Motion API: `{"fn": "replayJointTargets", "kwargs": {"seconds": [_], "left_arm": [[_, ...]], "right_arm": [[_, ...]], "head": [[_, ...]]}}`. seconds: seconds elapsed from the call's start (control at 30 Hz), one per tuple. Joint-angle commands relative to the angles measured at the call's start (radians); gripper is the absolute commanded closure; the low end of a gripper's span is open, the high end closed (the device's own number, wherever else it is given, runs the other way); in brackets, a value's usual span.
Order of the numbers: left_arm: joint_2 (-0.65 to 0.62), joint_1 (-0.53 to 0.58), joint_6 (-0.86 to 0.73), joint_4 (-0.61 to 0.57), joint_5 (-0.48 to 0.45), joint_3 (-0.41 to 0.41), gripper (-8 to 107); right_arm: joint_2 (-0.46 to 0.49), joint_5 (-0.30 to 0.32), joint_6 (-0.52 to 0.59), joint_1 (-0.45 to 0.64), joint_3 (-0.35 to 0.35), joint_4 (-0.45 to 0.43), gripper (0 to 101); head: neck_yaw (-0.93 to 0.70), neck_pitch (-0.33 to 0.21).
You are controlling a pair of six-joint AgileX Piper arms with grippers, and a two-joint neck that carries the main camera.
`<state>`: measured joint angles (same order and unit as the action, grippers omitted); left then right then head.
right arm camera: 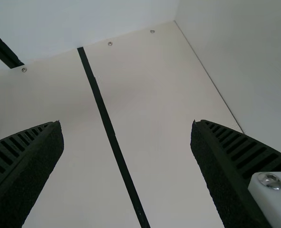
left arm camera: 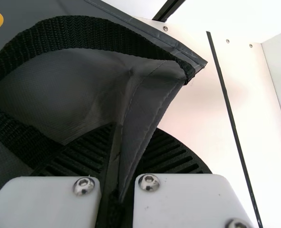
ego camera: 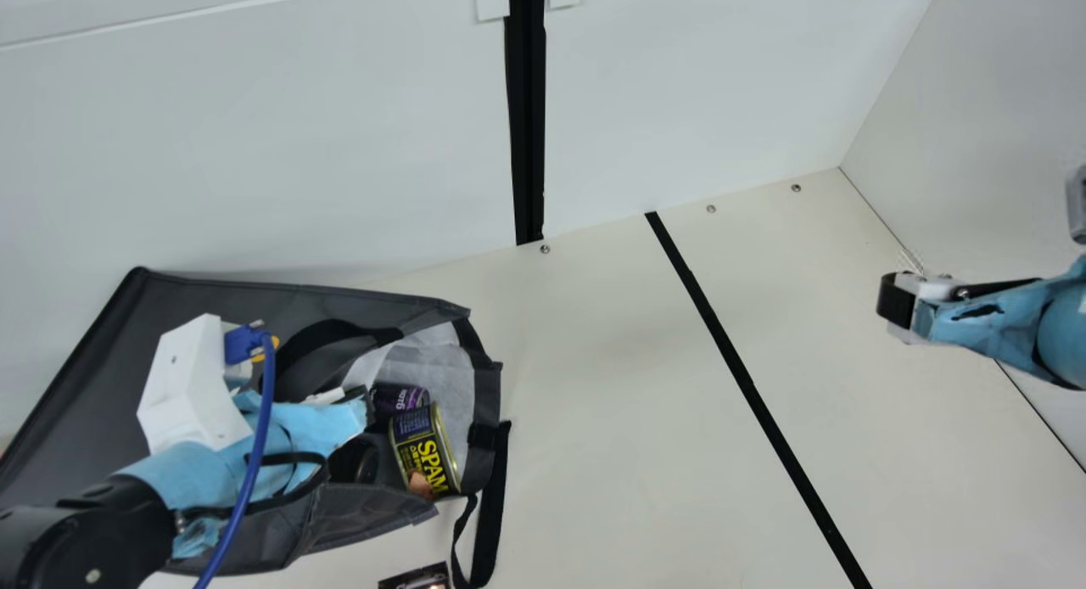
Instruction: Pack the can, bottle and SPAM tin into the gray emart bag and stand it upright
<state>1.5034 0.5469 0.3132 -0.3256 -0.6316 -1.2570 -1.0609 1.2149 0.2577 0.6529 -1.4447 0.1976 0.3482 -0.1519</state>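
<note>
The gray emart bag lies on its side at the left of the main view, its mouth facing right. Inside the mouth the SPAM tin leans beside a purple can; a dark round end, perhaps the bottle's, is partly covered. My left gripper is over the bag's mouth. In the left wrist view the left gripper is shut on a fold of the bag, close to a black strap. My right gripper stands off at the right; in its wrist view the right gripper is open and holds nothing.
A black strap trails from the bag's mouth onto the table. A small dark item shows at the front edge of the main view. White walls rise behind and at the right; bare tabletop lies between the bag and the right arm.
</note>
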Motion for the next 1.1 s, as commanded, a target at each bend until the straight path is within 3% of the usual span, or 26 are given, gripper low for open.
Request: {"fn": "replayJointTargets", "kwargs": {"seconds": [0.0,0.63,1.07], "left_arm": [[0.0,0.0,0.0,0.0,0.0,0.0,107],[0.0,0.0,0.0,0.0,0.0,0.0,107],[0.0,0.0,0.0,0.0,0.0,0.0,107]], "right_arm": [[-0.003,-0.012,0.028,0.001,0.017,0.021,6],[-0.069,-0.134,0.302,-0.003,0.202,0.208,6],[-0.124,-0.178,0.478,-0.036,0.303,0.346,6]], "head": [[0.001,-0.023],[0.001,-0.023],[0.001,-0.023]]}}
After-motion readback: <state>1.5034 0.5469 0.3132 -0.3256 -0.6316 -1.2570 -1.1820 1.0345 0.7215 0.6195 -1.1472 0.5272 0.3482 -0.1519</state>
